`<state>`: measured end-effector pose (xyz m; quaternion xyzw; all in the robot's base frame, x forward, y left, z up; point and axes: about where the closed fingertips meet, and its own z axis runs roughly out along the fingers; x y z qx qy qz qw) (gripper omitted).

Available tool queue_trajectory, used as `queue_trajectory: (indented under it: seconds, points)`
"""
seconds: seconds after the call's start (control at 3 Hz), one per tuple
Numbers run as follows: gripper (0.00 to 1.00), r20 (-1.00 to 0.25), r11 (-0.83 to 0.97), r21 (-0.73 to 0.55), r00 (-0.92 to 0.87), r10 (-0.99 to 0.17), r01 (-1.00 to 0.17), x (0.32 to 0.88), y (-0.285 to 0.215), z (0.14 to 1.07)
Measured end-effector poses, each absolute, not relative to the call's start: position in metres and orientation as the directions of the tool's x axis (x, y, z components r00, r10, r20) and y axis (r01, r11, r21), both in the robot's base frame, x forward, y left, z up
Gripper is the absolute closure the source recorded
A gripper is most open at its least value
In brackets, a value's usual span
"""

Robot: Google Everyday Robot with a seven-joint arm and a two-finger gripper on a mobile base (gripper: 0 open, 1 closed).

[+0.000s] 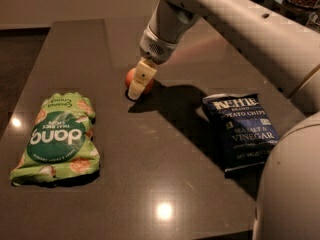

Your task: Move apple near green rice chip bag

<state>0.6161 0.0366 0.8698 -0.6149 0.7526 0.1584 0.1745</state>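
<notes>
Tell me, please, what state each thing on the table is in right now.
apple: at table level, partly hidden behind the gripper, apart from both bags.
gripper: lowered at the apple, tip close to the table.
green rice chip bag: lying flat, crinkled, label up, at the left, untouched.
Kettle chip bag: lying flat, label up, at the right, untouched.

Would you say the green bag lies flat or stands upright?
Flat: the bag lies label-up on the table. The pincer is down at the apple.
</notes>
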Motion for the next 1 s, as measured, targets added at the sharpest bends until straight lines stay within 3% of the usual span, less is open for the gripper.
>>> queue_trajectory:
  seconds: [1.0]
  points:
    - [0.87,-0.559,0.029,-0.009,-0.019,-0.829,-1.000,0.569,0.046,0.890]
